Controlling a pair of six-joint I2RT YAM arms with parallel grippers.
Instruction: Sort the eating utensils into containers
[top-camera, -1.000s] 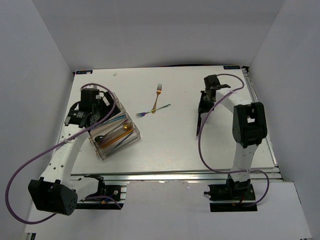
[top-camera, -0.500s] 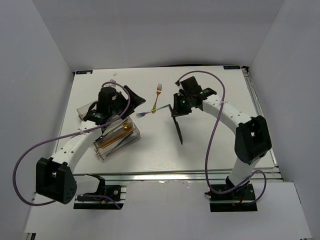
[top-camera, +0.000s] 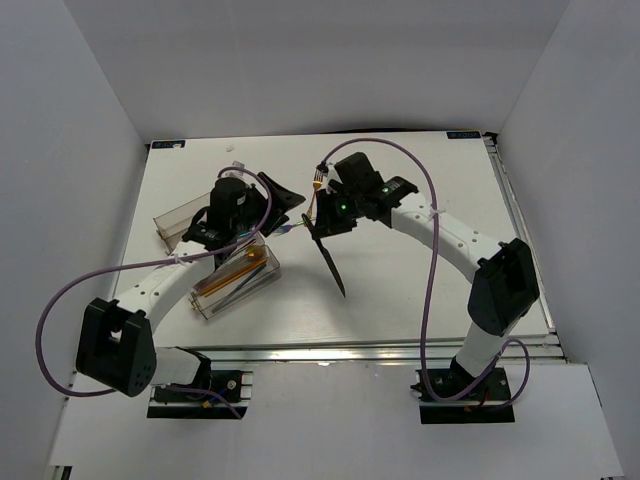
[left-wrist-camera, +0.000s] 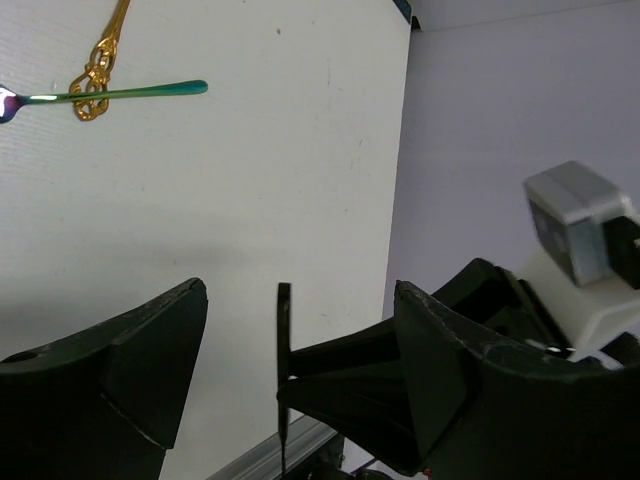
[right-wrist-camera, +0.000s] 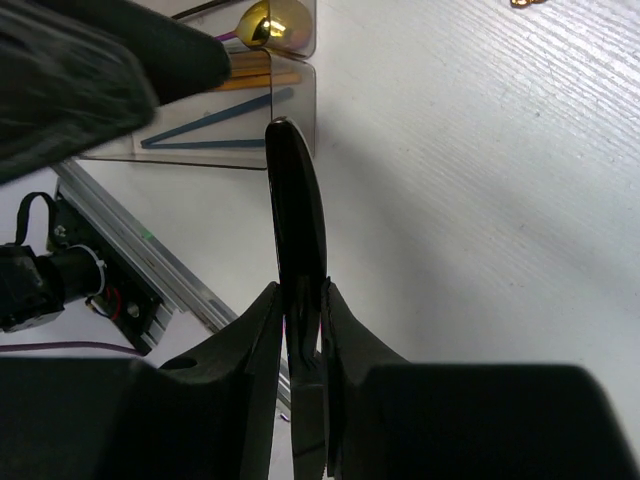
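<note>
My right gripper (top-camera: 320, 222) is shut on a black knife (top-camera: 336, 272) that hangs blade-down above the table's middle; in the right wrist view the gripper (right-wrist-camera: 298, 292) pinches the knife (right-wrist-camera: 295, 215) edge-on. My left gripper (top-camera: 290, 203) is open and empty, close to the left of the right one; in its wrist view (left-wrist-camera: 300, 300) the knife (left-wrist-camera: 283, 335) stands between its fingers without touching them. The clear tray (top-camera: 170, 222) lies left of centre and holds several gold, orange and blue utensils (top-camera: 236, 270). A gold fork (left-wrist-camera: 97, 62) and an iridescent fork (left-wrist-camera: 115, 93) lie crossed on the table.
The tray's near end (right-wrist-camera: 300, 95) shows a gold spoon (right-wrist-camera: 270, 20) and blue sticks (right-wrist-camera: 205, 125). The aluminium front rail (right-wrist-camera: 140, 270) runs along the table edge. White walls enclose the table on three sides.
Both arms have swung in to the table's middle. My right gripper carried the black knife left from the right side. My left gripper left the tray and moved right, beside the knife.
</note>
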